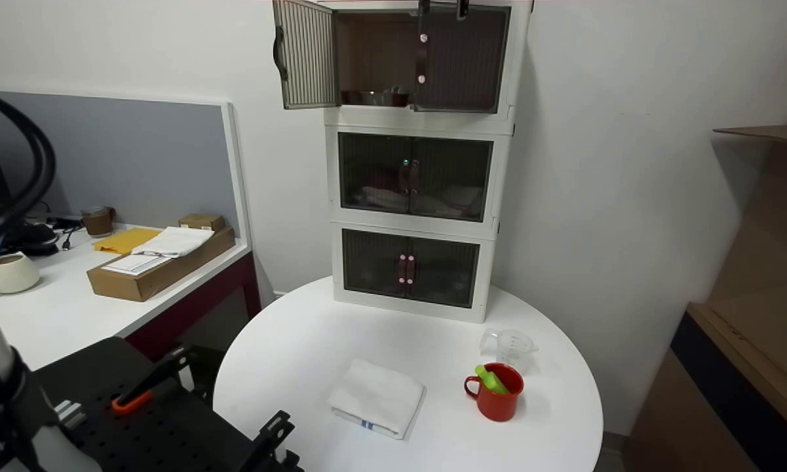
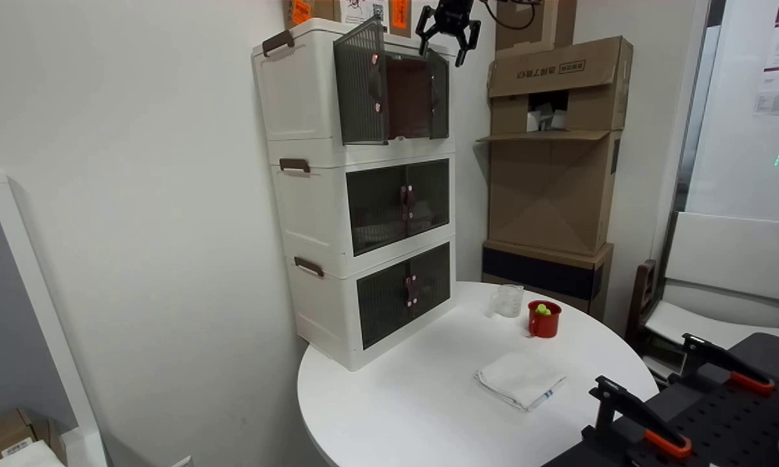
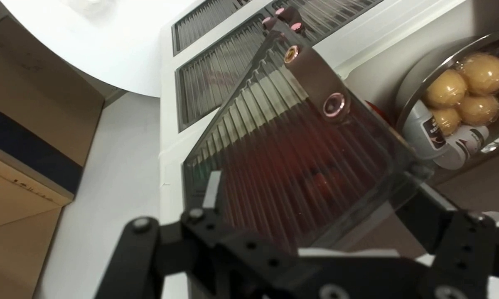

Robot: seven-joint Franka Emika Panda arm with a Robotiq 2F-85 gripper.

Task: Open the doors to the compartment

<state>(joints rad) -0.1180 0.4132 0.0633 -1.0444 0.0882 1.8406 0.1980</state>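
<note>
Door at left (image 2: 360, 84) in an exterior view, swung well out, seemingly done. At three o'clock from it, top compartment (image 2: 407, 97), dark inside. Beyond, right door (image 2: 440, 104), only part-way open, long axis upright, at six o'clock below gripper (image 2: 440, 57), so presumably next to be drawn out. Wide-spread jaws, holding nothing, pointing down between six and seven o'clock. In wrist view, free corner of that door just beside finger (image 3: 419, 218) at four o'clock; contact impossible to tell. Best hooked from behind, then pulled outward.
</note>
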